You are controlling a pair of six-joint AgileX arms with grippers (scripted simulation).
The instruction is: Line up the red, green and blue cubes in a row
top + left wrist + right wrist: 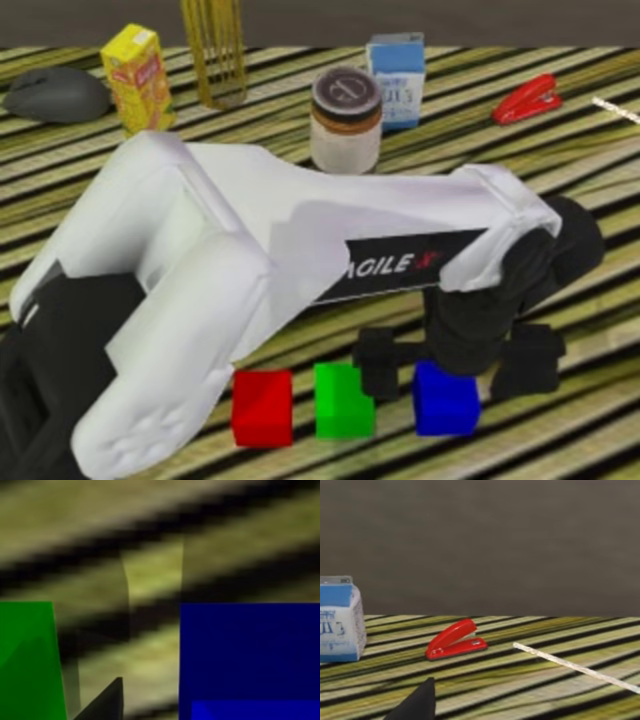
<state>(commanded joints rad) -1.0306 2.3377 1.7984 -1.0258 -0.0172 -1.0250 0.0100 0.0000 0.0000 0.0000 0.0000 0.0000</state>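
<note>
The left arm reaches across the striped table from the top view's left, and the left tool hangs low over the near edge. Its two black fingers stand wide apart, one on either side of the blue cube, holding nothing as far as the top view shows; whether either finger touches the cube cannot be told.

The three cubes sit in a row along the near edge: red cube to the left, green cube in the middle, the blue one to the right. The left wrist view shows bare table between green and blue, so those two stand apart. The row appears formed.

The right arm is out of the top view; its wrist view shows a red stapler, a blue-and-white carton and a thin pale rod, with a dark tip low in the frame, so its tool's opening cannot be told.

Risks, as judged:
- The finger on the green side stands just beside the green cube; any sideways drift on withdrawal could nudge it out of line
- A slanted lift could drag the blue cube and skew the row
- The arm's white body passes just in front of the jar; a wide swing back could topple it
</note>
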